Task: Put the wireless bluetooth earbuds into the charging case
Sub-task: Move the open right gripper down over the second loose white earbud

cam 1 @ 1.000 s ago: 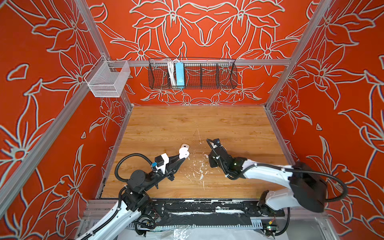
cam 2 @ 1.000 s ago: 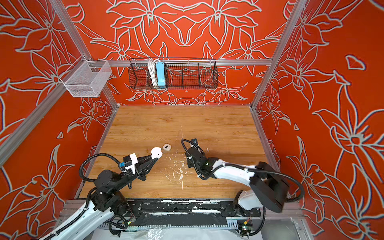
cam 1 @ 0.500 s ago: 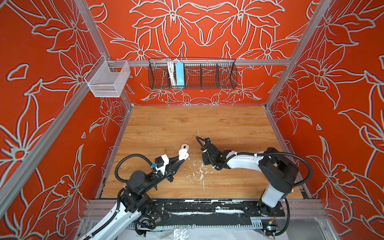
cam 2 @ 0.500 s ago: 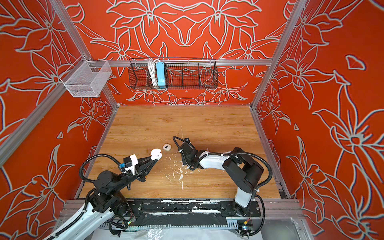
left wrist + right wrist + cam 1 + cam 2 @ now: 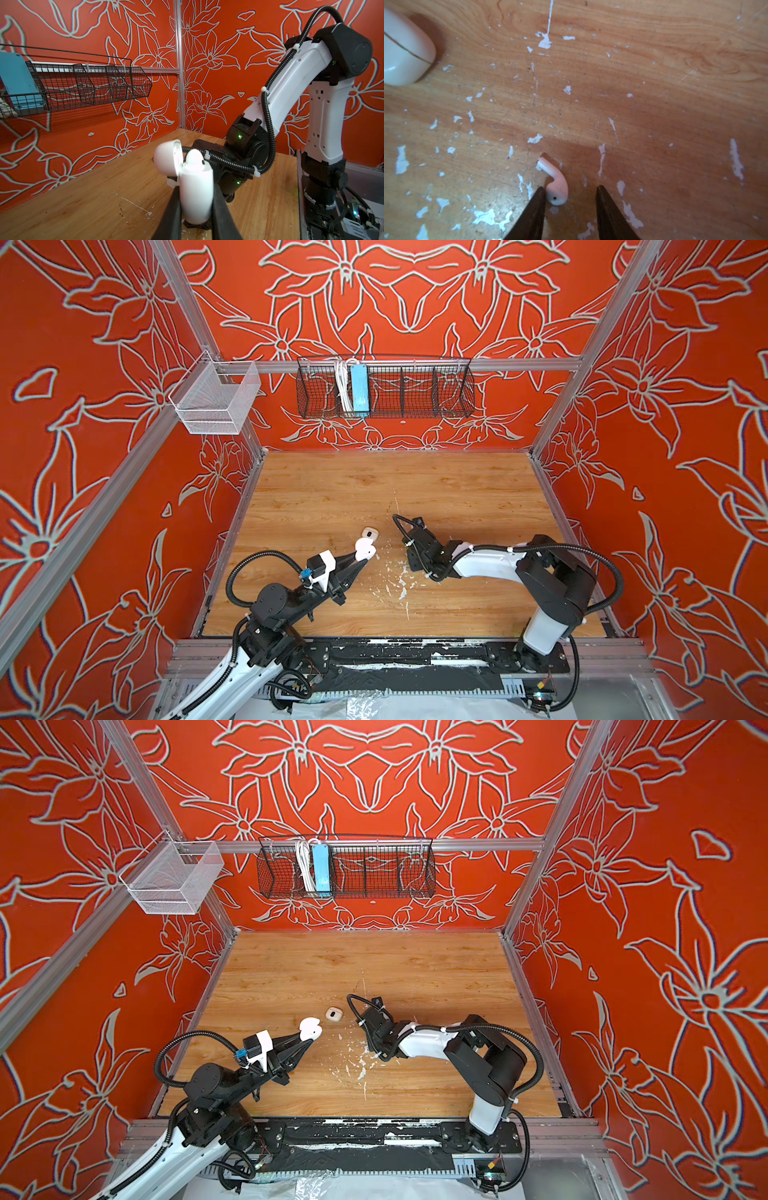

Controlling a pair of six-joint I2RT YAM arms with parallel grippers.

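The step in hand is picking the second earbud [image 5: 555, 182] off the bench [image 5: 654, 104]. It lies between the parted jaws of the right tool [image 5: 570, 187], close to one jaw (not pinched yet). The left tool [image 5: 360, 563] is clamped on the open charging case [image 5: 195, 197], where the first earbud [image 5: 194, 159] sits. The next move needs a gentle, centred squeeze.

Your two matching arms are bolted to the black base rail [image 5: 415, 682]. On the right arm [image 5: 295, 83], the link nearest that rail is white plastic dotted with small square and round holes, capped by a black rounded motor housing [image 5: 351, 49]. A ribbed black conduit [image 5: 268, 116] follows the white shell, fastened by white zip ties [image 5: 263, 89], and green lamps [image 5: 239, 136] glow on the black wrist joints. The left arm [image 5: 278, 601] bears a white camera block [image 5: 322, 566] with a blue plug [image 5: 306, 573]. Left claw [image 5: 196, 195] and right claw [image 5: 570, 188] end in slim black tapering fingers [image 5: 533, 214].
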